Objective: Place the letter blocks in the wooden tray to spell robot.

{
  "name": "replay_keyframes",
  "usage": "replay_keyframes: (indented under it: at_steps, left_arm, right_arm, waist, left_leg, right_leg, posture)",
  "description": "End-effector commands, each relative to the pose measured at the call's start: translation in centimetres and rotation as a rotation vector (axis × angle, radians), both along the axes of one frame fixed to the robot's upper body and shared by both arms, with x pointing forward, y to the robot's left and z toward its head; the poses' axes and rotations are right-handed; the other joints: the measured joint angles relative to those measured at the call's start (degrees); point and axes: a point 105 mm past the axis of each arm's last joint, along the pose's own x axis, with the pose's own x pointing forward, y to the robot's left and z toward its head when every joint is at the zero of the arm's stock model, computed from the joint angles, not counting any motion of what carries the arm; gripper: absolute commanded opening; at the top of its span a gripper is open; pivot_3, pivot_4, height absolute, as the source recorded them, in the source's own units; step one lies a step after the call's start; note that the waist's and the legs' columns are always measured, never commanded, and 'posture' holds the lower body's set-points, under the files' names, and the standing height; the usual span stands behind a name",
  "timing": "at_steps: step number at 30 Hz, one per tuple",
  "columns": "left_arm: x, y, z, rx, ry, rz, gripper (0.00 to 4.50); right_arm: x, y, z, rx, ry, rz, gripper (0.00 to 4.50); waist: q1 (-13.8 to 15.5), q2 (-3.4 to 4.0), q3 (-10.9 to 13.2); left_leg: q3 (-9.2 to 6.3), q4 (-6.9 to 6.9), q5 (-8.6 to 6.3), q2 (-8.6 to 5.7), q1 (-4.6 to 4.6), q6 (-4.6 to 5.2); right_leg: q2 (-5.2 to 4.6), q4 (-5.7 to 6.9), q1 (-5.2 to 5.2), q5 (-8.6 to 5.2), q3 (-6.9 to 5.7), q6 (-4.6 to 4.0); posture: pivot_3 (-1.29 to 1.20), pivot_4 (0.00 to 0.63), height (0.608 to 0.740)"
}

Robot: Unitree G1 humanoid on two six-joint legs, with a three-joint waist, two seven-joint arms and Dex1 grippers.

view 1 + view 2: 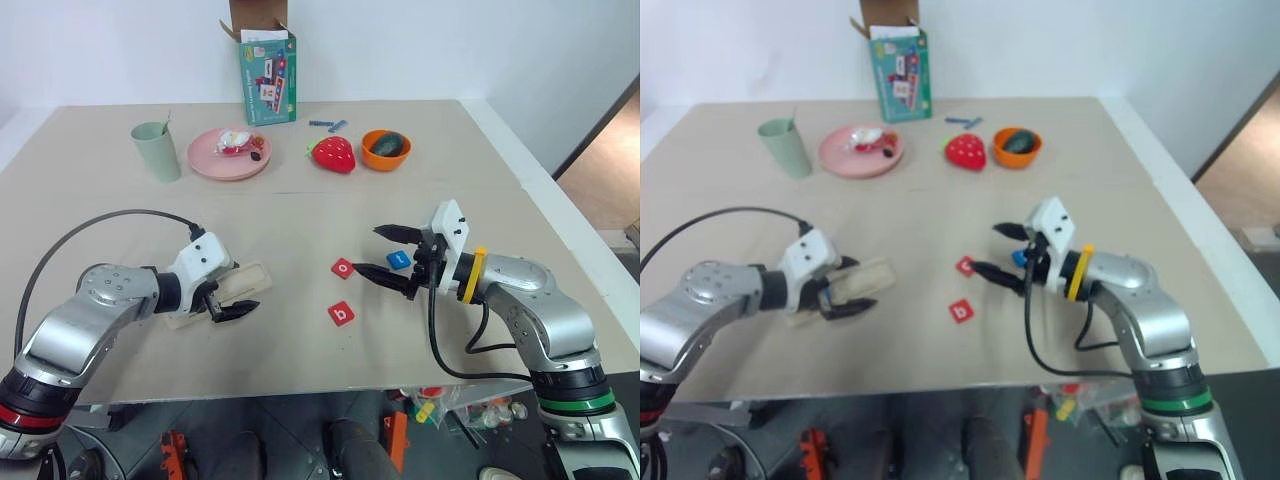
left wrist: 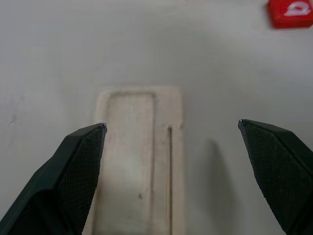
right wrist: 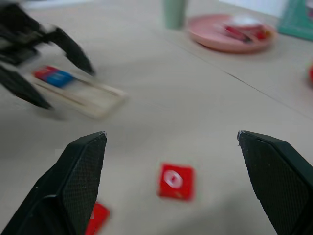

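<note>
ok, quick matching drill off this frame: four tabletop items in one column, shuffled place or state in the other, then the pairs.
Items:
1. red "b" tile
2. blue tile
3. wooden tray
4. left end effector

Places or states:
A. between the right end effector's open fingers, not gripped
B. open, hovering over the tray's end
C. nearest the table's front edge, apart from both arms
D. lying flat under the left arm, a red and a blue tile already in it

Pairs: 1-C, 2-A, 3-D, 4-B
</note>
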Motion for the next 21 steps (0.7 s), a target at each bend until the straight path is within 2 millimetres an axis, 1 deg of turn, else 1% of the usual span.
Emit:
replay_keyframes:
  at_steps: [1, 5, 9, 12, 15, 18, 21]
  left_arm:
    - [-0.3, -0.3, 0.6, 0.005, -0.007, -0.002, 4.5]
    - [-0.5, -0.4, -0.1, 0.009, 0.011, 0.003, 4.5]
    - [-0.8, -0.6, -0.4, 0.016, 0.021, -0.011, 4.5]
    - [-0.7, -0.2, -1.0, 0.033, 0.04, 0.016, 4.5]
    - [-0.8, -0.4, -1.3, 0.013, 0.067, 0.014, 4.5]
    - [-1.1, -0.6, -1.8, 0.016, 0.104, -0.006, 4.5]
    - [-0.8, -0.6, -2.2, 0.027, 0.112, -0.007, 4.5]
  right_arm:
    - [-0.2, 1.1, 1.4, -0.007, -0.077, 0.047, 4.44]
    - [0.2, 1.5, 1.5, -0.009, -0.095, 0.049, 4.44]
    - [0.5, 1.8, 1.4, -0.01, -0.102, 0.049, 4.44]
    - [0.6, 2.0, 1.4, -0.009, -0.104, 0.05, 4.44]
    - [0.7, 2.1, 1.3, -0.009, -0.108, 0.049, 4.44]
    - [0.6, 2.4, 1.4, 0.021, -0.102, 0.068, 4.44]
    - [0.4, 2.7, 1.5, 0.024, -0.108, 0.102, 4.44]
  waist:
    - [0.0, 0.0, 0.0]
    - [0.0, 0.0, 0.0]
    - [0.0, 0.0, 0.0]
    - [0.0, 0.0, 0.0]
    - [0.1, 0.0, 0.0]
    - [0.0, 0.0, 0.0]
    - [0.1, 0.0, 0.0]
  left_leg:
    - [0.01, 0.09, 0.0, -0.01, -0.02, 0.0]
    - [0.01, 0.31, 0.0, 0.0, -0.07, 0.0]
    - [-0.01, 0.45, 0.0, 0.03, -0.06, 0.0]
    - [0.0, 0.54, 0.0, 0.03, -0.06, 0.0]
    - [0.0, 0.61, 0.0, 0.03, -0.07, 0.0]
    - [0.0, 0.65, 0.0, 0.02, -0.06, 0.0]
    - [0.0, 0.67, 0.01, 0.02, -0.06, 0.0]
  right_leg:
    - [-0.01, 0.0, 0.01, -0.1, 0.0, 0.18]
    - [-0.01, 0.01, 0.03, -0.11, -0.01, 0.34]
    - [0.02, 0.03, 0.07, -0.03, -0.04, 0.34]
    - [0.02, 0.09, 0.08, -0.01, -0.04, 0.34]
    - [0.02, 0.15, 0.08, 0.0, -0.03, 0.35]
    - [0.02, 0.19, 0.09, 0.01, -0.04, 0.36]
    - [0.02, 0.24, 0.09, 0.01, -0.04, 0.36]
  posture:
    - [0.0, 0.15, 0.74]
    - [0.0, 0.15, 0.74]
    - [0.0, 0.15, 0.74]
    - [0.0, 0.15, 0.74]
    - [0.0, 0.15, 0.74]
    - [0.0, 0.15, 0.74]
    - [0.0, 0.15, 0.74]
